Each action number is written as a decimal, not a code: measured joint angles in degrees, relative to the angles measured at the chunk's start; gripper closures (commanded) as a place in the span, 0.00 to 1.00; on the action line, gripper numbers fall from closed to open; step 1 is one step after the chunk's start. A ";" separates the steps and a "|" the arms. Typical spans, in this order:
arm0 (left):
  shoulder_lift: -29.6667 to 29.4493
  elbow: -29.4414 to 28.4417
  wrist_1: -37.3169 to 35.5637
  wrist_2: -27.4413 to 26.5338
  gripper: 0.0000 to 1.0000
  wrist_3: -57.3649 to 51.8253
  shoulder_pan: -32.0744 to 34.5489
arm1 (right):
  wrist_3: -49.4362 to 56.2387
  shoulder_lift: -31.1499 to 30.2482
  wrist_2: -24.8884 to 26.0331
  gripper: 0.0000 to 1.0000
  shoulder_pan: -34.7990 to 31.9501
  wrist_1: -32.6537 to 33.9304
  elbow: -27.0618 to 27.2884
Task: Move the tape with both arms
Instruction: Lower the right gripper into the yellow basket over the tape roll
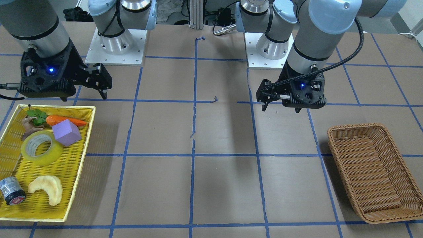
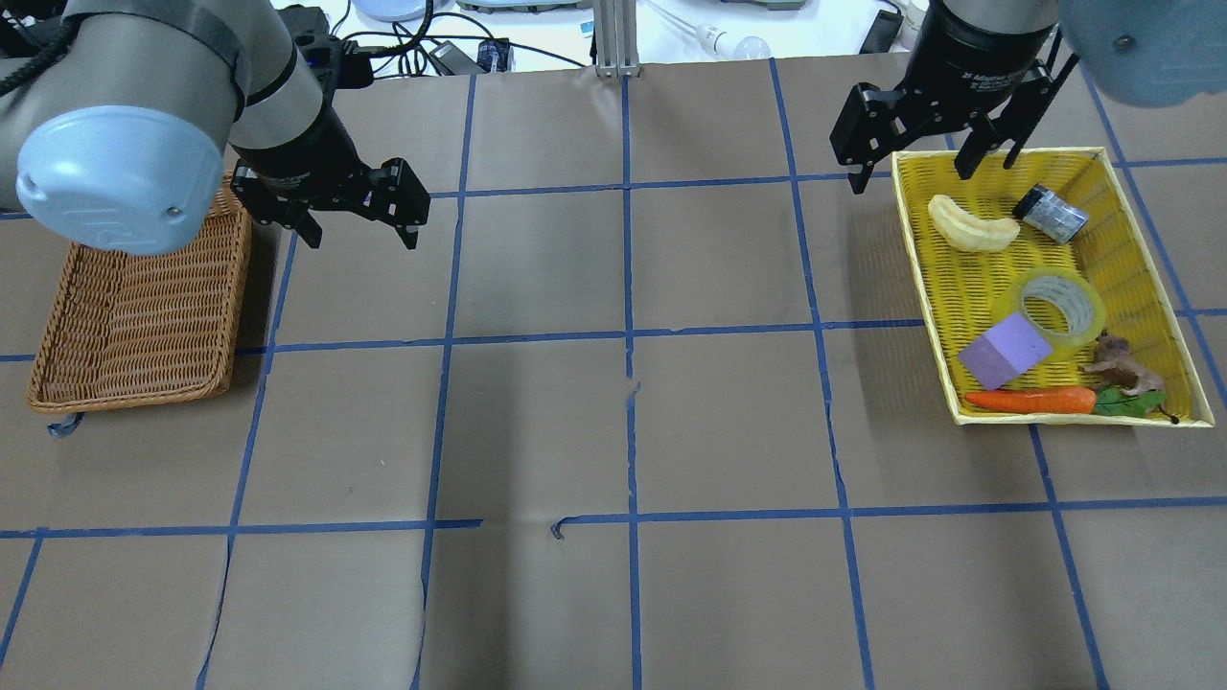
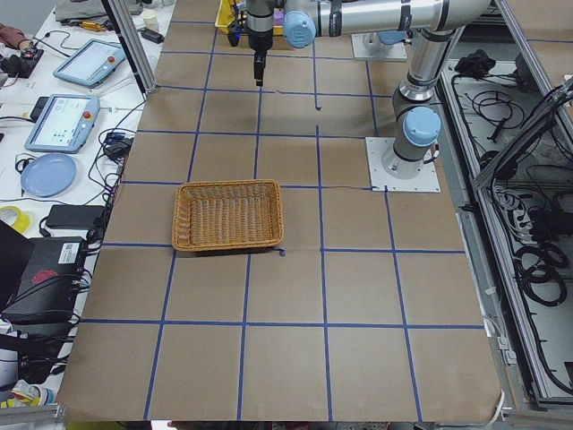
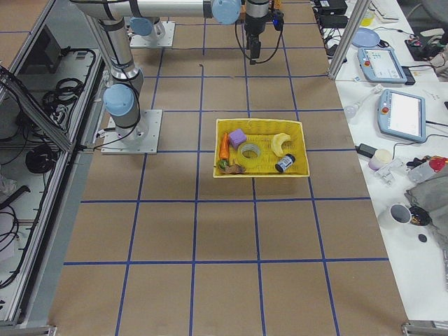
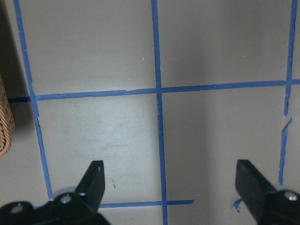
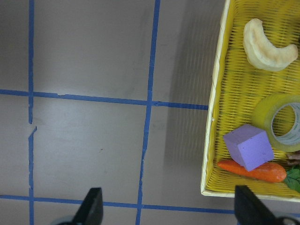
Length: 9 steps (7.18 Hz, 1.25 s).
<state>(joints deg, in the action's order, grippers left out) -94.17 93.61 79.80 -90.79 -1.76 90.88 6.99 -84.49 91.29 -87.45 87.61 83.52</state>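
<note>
— Where is the tape (image 1: 43, 159) found?
— In the yellow tray (image 2: 968, 287), just beside the purple block (image 2: 1005, 351).
— And the tools?
— The left tool (image 2: 362, 238) and the right tool (image 2: 909, 180) are held spread above the table (image 2: 729, 431).

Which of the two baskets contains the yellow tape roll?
The flat yellow basket on the robot's right; the tape lies there beside a purple block. The brown wicker basket is deeper and on the left.

Bright, even overhead light — soft arm shadows on the table (image 2: 537, 431), all views sharp.
</note>
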 measured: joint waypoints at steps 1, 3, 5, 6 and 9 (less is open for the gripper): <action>0.05 -0.03 -0.05 0.00 0.00 0.00 0.00 | 0.26 0.39 0.14 0.00 2.92 -1.15 -0.15; 0.11 -0.03 -0.04 0.00 0.00 0.00 -0.01 | 5.20 2.87 0.02 0.00 11.15 -0.82 1.27; 0.08 0.03 -0.08 0.00 0.00 0.00 0.00 | 17.92 7.32 -0.04 0.00 17.85 5.91 6.22; 0.05 0.06 -0.08 0.02 0.00 0.00 0.00 | 26.33 9.71 0.16 0.00 19.80 12.71 9.12; -0.10 0.15 -0.09 0.34 0.00 0.00 0.00 | 44.74 15.42 0.78 0.02 23.70 29.71 14.26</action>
<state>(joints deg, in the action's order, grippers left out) -94.28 93.76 79.72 -90.45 -1.76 90.88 51.73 -69.07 92.06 -63.75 117.32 97.77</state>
